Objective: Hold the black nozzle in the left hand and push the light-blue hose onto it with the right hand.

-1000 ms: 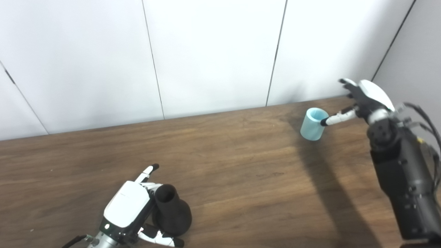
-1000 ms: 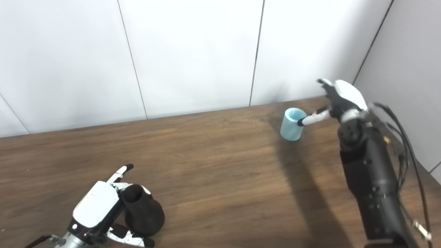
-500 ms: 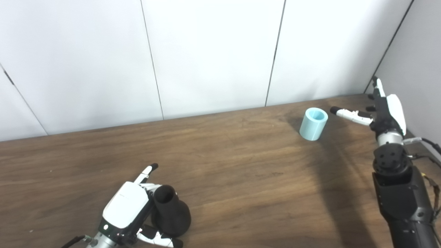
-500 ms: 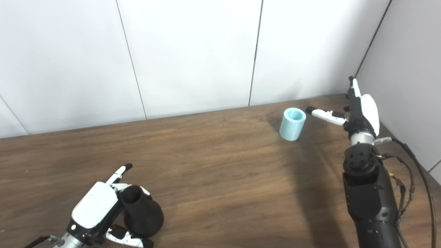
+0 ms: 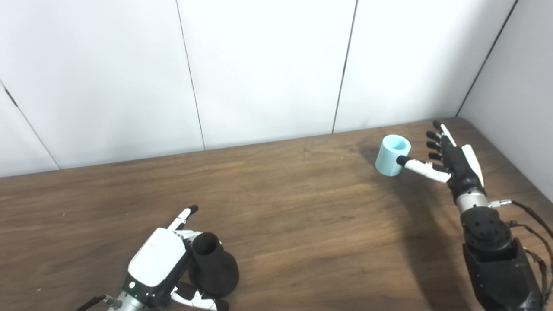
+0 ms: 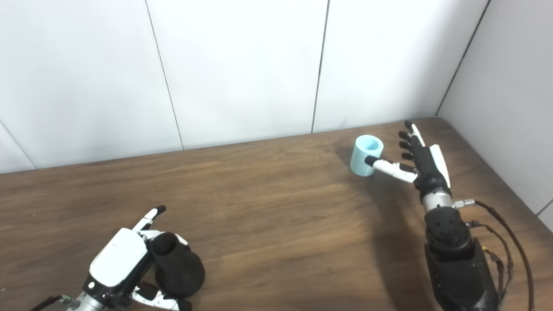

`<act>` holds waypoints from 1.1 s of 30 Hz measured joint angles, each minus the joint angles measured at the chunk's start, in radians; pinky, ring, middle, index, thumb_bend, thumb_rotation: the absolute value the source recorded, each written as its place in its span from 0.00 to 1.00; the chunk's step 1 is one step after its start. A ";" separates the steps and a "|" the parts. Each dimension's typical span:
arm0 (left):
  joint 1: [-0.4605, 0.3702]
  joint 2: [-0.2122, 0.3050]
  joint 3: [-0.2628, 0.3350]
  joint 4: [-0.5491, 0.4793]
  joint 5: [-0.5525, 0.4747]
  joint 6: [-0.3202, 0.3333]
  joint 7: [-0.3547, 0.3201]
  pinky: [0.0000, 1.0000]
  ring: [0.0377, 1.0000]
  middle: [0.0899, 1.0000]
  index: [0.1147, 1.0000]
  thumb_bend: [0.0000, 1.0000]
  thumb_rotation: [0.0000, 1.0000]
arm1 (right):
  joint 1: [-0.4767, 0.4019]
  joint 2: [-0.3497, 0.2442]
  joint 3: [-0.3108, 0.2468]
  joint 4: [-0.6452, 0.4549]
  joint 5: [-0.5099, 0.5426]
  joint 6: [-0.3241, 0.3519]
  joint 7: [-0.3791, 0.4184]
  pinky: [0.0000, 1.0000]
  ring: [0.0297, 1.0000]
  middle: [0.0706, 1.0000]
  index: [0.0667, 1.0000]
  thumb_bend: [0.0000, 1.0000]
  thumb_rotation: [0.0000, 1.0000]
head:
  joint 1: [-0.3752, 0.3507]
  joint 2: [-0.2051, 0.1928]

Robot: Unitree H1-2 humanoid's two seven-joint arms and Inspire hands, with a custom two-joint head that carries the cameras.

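The black nozzle [image 5: 214, 268] stands upright near the table's front left, wide base down. My left hand [image 5: 162, 263] is wrapped around it, with one finger sticking out straight. The light-blue hose [image 5: 392, 155], a short open cylinder, stands upright at the far right of the table. My right hand [image 5: 451, 162] is open just to its right, palm turned toward it, fingers spread. Its thumb reaches in front of the hose's lower side. The hose also shows in the right eye view [image 6: 366, 154].
The brown wooden table [image 5: 302, 216] ends at white wall panels behind and a grey wall on the right, close to my right hand. Cables hang off my right forearm [image 5: 497, 255].
My right hand has come down from above the hose to table level beside it, and its thumb now lies against the hose's front. The left hand and nozzle have stayed put.
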 measured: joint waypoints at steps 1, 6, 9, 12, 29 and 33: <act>0.000 0.000 0.000 0.000 0.000 -0.001 0.000 0.95 0.51 0.43 0.43 0.52 0.00 | 0.000 0.000 0.004 0.040 0.000 -0.033 -0.007 0.77 0.83 0.86 0.92 1.00 0.51 | 0.000 -0.002; 0.000 0.001 0.000 0.002 0.000 -0.003 0.001 0.96 0.52 0.43 0.43 0.52 0.00 | 0.001 0.005 0.014 0.127 0.010 -0.132 -0.042 0.75 0.80 0.85 0.91 1.00 0.43 | -0.003 -0.003; 0.000 0.001 0.000 0.002 0.000 -0.003 0.000 0.96 0.52 0.43 0.42 0.52 0.00 | -0.004 0.012 0.014 0.150 0.026 -0.156 -0.057 0.76 0.82 0.86 0.91 1.00 0.43 | -0.005 -0.003; 0.000 0.002 0.000 0.002 0.000 -0.002 0.000 0.96 0.52 0.43 0.43 0.52 0.00 | -0.015 0.016 0.016 0.177 0.032 -0.175 -0.077 0.78 0.84 0.87 0.91 1.00 0.44 | -0.006 -0.005; 0.003 0.012 0.003 0.003 -0.011 -0.006 0.001 0.94 0.52 0.43 0.43 0.52 0.00 | -0.072 0.051 0.016 0.244 0.160 -0.197 -0.084 0.81 0.86 0.89 0.92 1.00 0.32 | -0.006 0.005; 0.006 0.014 0.005 0.001 -0.013 -0.007 0.000 0.93 0.52 0.43 0.43 0.52 0.00 | -0.086 0.048 0.034 0.256 0.152 -0.195 -0.085 0.79 0.84 0.87 0.91 1.00 0.34 | -0.003 0.008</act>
